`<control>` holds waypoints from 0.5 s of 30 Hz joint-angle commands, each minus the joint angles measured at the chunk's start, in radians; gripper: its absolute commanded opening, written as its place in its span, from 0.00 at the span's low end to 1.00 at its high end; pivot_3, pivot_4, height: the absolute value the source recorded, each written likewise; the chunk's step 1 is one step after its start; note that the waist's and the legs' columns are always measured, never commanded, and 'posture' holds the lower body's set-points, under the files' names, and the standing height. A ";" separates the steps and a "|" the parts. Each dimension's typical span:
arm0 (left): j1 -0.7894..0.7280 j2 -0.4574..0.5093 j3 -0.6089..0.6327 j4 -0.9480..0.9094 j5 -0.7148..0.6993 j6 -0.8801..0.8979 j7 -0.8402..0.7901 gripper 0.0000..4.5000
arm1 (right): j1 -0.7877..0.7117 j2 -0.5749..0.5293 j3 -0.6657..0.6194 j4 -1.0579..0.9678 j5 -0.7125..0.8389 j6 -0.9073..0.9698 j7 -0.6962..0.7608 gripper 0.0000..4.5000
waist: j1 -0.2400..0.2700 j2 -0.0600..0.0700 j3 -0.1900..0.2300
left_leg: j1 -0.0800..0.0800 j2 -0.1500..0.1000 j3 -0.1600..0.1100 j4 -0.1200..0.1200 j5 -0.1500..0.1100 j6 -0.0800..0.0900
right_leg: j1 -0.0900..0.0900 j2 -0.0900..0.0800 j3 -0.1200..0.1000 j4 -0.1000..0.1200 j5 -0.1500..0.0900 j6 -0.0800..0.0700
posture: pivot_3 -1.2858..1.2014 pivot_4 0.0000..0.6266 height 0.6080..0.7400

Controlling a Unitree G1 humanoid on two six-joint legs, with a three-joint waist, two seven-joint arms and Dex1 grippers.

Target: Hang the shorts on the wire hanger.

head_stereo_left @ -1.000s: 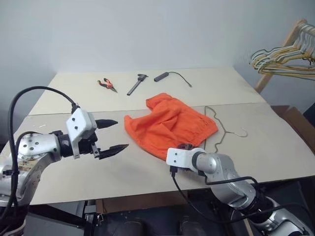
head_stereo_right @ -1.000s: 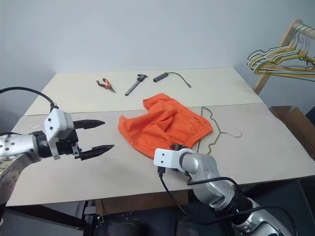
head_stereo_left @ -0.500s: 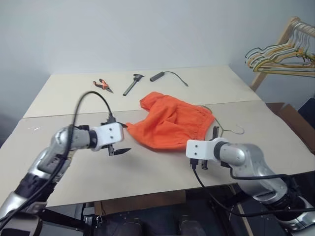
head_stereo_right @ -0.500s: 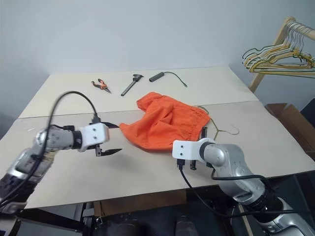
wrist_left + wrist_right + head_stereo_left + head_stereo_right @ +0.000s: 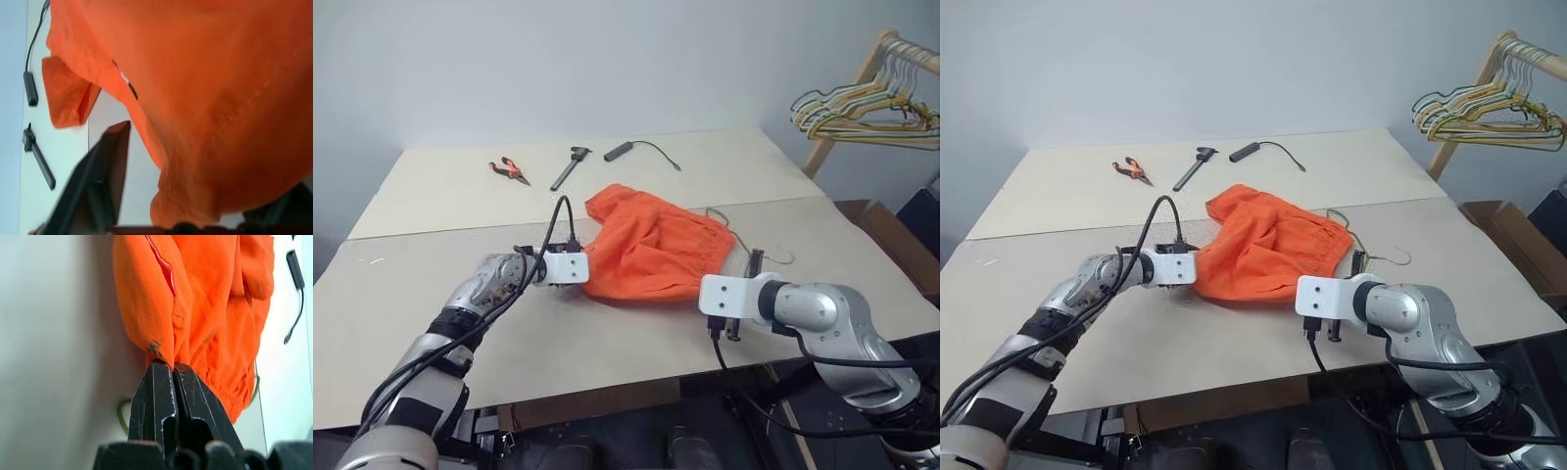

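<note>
The shorts [image 5: 651,245] are lying crumpled in the middle of the table [image 5: 431,294], and the wire hanger [image 5: 1391,261] is resting at their 3 o'clock side, with part of its wire going under the cloth. The right gripper [image 5: 755,260] is sitting at about 4 o'clock of the shorts with its jaws clenched, and it seems to be pinching only a small corner of the hem. The left gripper [image 5: 585,271] is pressing in at the 8 o'clock edge with its jaws apart, taking the hem between them but not yet clamping it. The main risk is coming from the right side: so little cloth is sitting in the tips that it may be slipping out once the arms are lifting or spreading. The left jaws may also be closing on two layers, which would be keeping the leg opening shut against the hanger. The thin wire so near the right fingers may be getting dragged along. The right wrist view is showing the pinched corner and a piece of wire beside the fingers, which the head views are not making clear. The left wrist view is showing the open gap beside one finger [image 5: 105,171]. Only the head views are giving the whole layout.
</note>
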 commanded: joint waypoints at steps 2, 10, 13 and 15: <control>-0.010 0.091 0.063 -0.047 -0.038 -0.092 -0.041 0.29 | -0.003 -0.020 -0.051 0.031 0.008 -0.053 -0.019 0.00 | -0.009 0.000 0.000 | 0.000 0.000 0.000 0.000 0.000 0.000 | 0.000 0.000 0.000 0.000 0.000 0.000 | 0.46 0.00 1.00; 0.275 0.400 0.173 -0.443 -0.330 -0.116 -0.388 0.01 | -0.051 -0.022 -0.077 0.222 0.082 -0.306 -0.032 0.00 | -0.038 0.001 -0.001 | 0.000 0.002 0.000 -0.001 0.000 0.000 | -0.003 -0.002 0.002 0.003 0.000 0.000 | 0.48 0.00 1.00; 0.448 0.603 0.234 -0.662 -0.471 -0.022 -0.558 0.01 | -0.062 -0.052 -0.104 0.322 0.211 -0.588 0.041 0.00 | -0.045 0.001 -0.001 | -0.002 0.003 0.000 0.000 0.000 0.000 | -0.005 -0.002 0.002 0.004 0.000 0.000 | 0.48 0.00 1.00; 0.560 0.727 0.289 -0.792 -0.569 0.062 -0.651 0.01 | -0.083 -0.072 -0.108 0.378 0.305 -0.696 0.133 0.00 | -0.051 0.001 -0.001 | -0.004 0.003 0.000 -0.001 0.000 0.000 | -0.008 -0.002 0.002 0.004 0.000 0.000 | 0.49 0.00 1.00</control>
